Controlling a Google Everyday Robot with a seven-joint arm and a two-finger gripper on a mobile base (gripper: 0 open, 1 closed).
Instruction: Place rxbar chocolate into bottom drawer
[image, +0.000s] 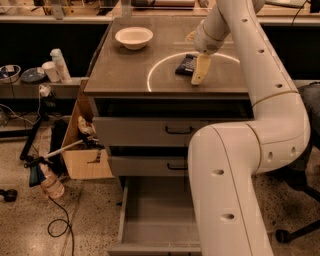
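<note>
Bar not yet lifted, drawer open and waiting.

I see the rxbar chocolate (184, 64) lying flat on the worktop (125, 75). The gripper (199, 73) hangs low over that worktop, just beside the bar; whether it is spread or pinching I cannot tell. Below the worktop the bottom drawer (155, 225) stands pulled out, without the bar. By my judgement, grasp, carry and release all remain.

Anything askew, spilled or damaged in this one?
Nothing looks spilled or broken on the cabinet. The snack bar lies slightly skewed on top, right beside the hand, and the bottom drawer stands open. On the floor to the left, a bottle lies tilted by a cardboard box.
</note>
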